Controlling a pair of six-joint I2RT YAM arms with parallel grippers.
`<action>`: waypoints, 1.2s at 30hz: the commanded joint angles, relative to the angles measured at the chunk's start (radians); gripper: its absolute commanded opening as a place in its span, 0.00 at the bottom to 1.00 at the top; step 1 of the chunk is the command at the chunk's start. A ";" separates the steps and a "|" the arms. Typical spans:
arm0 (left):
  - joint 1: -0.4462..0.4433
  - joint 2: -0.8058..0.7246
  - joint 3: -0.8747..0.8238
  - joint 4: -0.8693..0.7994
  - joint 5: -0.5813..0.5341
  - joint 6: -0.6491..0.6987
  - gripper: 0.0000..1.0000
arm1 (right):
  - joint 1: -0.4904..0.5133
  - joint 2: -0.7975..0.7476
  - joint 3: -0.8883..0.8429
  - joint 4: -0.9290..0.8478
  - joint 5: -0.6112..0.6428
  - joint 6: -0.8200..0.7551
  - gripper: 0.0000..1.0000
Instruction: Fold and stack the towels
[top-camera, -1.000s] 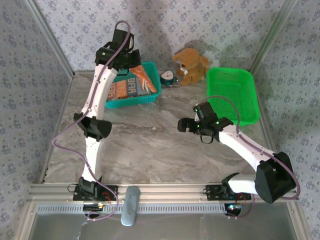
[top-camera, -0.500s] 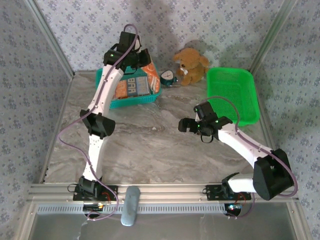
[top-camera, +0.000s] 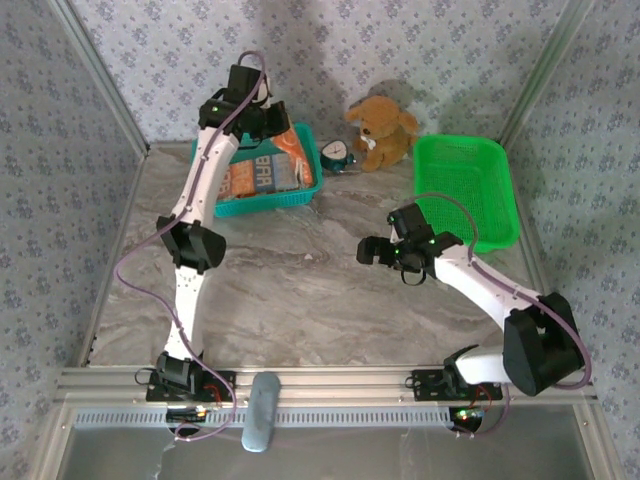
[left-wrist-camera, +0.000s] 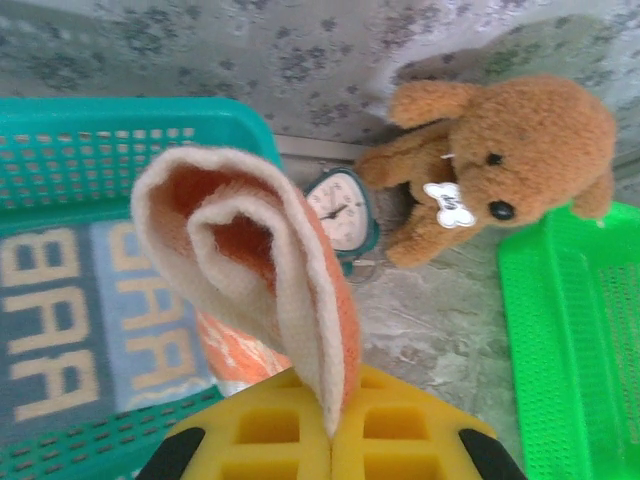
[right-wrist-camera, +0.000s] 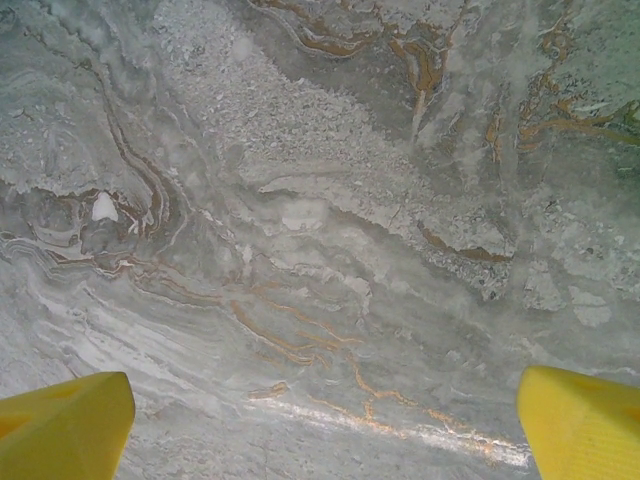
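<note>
My left gripper (left-wrist-camera: 333, 430) is shut on an orange towel (left-wrist-camera: 250, 270) with a cream underside, which loops up out of the closed yellow jaws. In the top view that gripper (top-camera: 268, 125) hangs over the back of the teal basket (top-camera: 262, 203). A blue-grey towel (top-camera: 270, 172) with "BAR" lettering lies flat in the basket, also seen as the lettered towel (left-wrist-camera: 60, 330) in the left wrist view, with more orange cloth beside it. My right gripper (top-camera: 372, 250) is open above bare marble, its yellow fingertips (right-wrist-camera: 60, 420) wide apart with nothing between them.
A brown plush toy (top-camera: 380, 128) and a small teal clock (top-camera: 337, 155) sit at the back by the wall. An empty bright green basket (top-camera: 465, 190) stands at the back right. The marble table (top-camera: 300, 290) stretches between the two arms.
My left gripper swung a little right over the teal basket, then eased back left, still holding the orange towel. The right arm has stayed still.
</note>
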 joint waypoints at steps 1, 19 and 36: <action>0.027 -0.041 0.011 -0.034 -0.018 0.047 0.00 | -0.006 0.016 0.003 0.015 -0.009 -0.019 1.00; 0.166 -0.158 -0.309 -0.006 -0.089 0.122 0.00 | 0.001 0.057 0.026 0.020 -0.029 -0.022 1.00; 0.107 -0.143 -0.172 -0.010 -0.006 0.019 0.00 | 0.011 0.074 0.032 0.027 -0.033 -0.021 1.00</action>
